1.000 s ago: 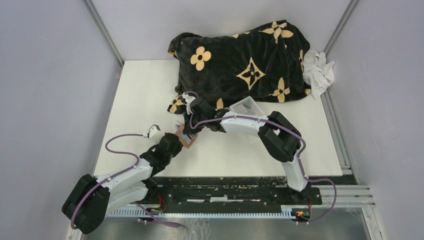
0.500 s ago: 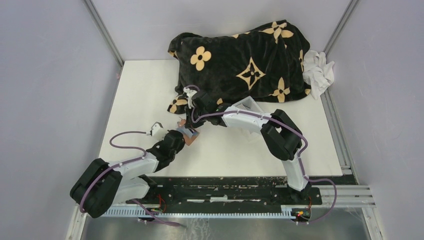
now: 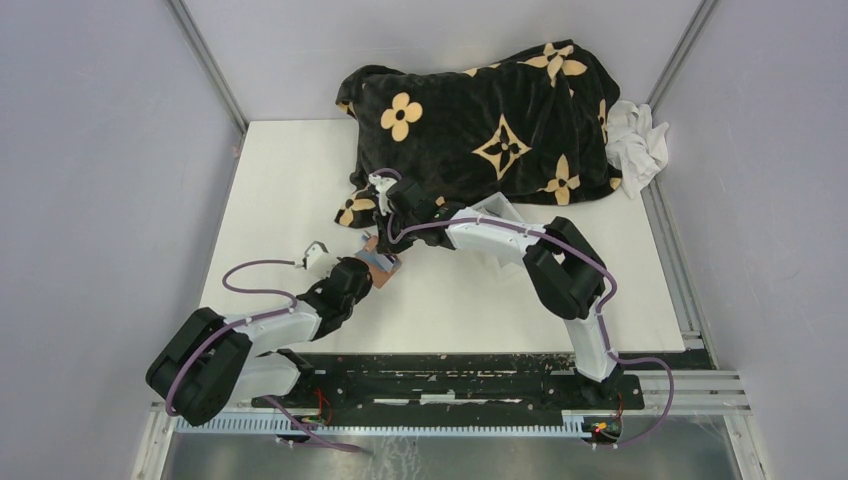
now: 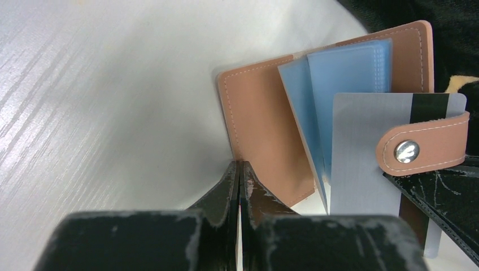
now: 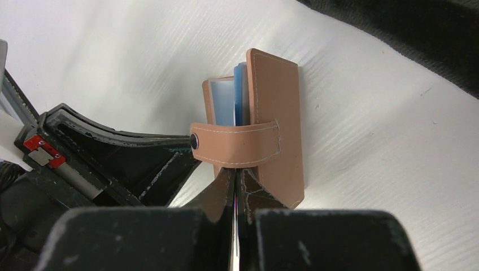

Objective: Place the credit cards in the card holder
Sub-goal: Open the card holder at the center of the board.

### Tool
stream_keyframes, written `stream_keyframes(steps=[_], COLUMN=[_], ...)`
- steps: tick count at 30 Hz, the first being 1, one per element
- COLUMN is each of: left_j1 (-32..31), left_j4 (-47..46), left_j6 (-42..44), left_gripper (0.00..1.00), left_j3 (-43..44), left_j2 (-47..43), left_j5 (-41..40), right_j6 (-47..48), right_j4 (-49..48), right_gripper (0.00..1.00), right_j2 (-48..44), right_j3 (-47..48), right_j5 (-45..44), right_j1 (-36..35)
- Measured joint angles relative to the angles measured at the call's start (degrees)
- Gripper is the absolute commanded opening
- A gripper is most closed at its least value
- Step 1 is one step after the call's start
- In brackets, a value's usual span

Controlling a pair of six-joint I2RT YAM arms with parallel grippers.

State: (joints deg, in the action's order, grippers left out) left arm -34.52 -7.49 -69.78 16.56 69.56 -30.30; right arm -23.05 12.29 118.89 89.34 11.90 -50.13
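Observation:
The brown card holder [image 4: 265, 124] stands open just above the white table, with its pale blue sleeves [image 4: 344, 68] fanned out. My left gripper [image 4: 239, 165] is shut on the lower edge of its cover. A grey-silver credit card [image 4: 361, 164] with a black stripe stands against the sleeves, under the snap strap [image 4: 421, 148]. My right gripper [image 5: 235, 172] is shut on that card, which shows edge-on between its fingers below the card holder [image 5: 279, 107]. In the top view both grippers meet at the card holder [image 3: 381, 268], near the table's middle.
A black blanket with tan flowers [image 3: 480, 120] covers the back of the table [image 3: 290, 190], and a white cloth [image 3: 638, 140] lies at its right end. A clear plastic tray [image 3: 495, 212] sits partly behind my right arm.
My left arm has moved a little, with its gripper staying low over the table. The right gripper has shifted slightly back and right. Both stayed shut.

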Motion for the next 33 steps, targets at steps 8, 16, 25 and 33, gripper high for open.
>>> stream_keyframes(steps=[8,16,25,33], left_j1=[0.0,0.0,0.0,0.0], left_j4=[-0.4,-0.8,-1.5,-1.7], left_j6=[0.0,0.0,0.0,0.0], left_gripper=[0.03,0.03,0.03,0.03], left_j3=[0.4,0.6,0.9,1.3], left_j2=[0.7,1.3,2.1,2.8], left_j5=[-0.2,-0.2,-0.4,-0.7], right_j6=[1.9,3.3,4.0,4.5], right_j4=[2.6,4.5,5.4,5.8], right_gripper=[0.01,0.01,0.01,0.01], right_j2=[0.0,0.0,0.0,0.0], right_j3=[1.6,3.1,3.5,4.4], right_j5=[-0.6,-1.5,-1.7,-1.6], right_j1=[0.4,1.1,2.2,3.6])
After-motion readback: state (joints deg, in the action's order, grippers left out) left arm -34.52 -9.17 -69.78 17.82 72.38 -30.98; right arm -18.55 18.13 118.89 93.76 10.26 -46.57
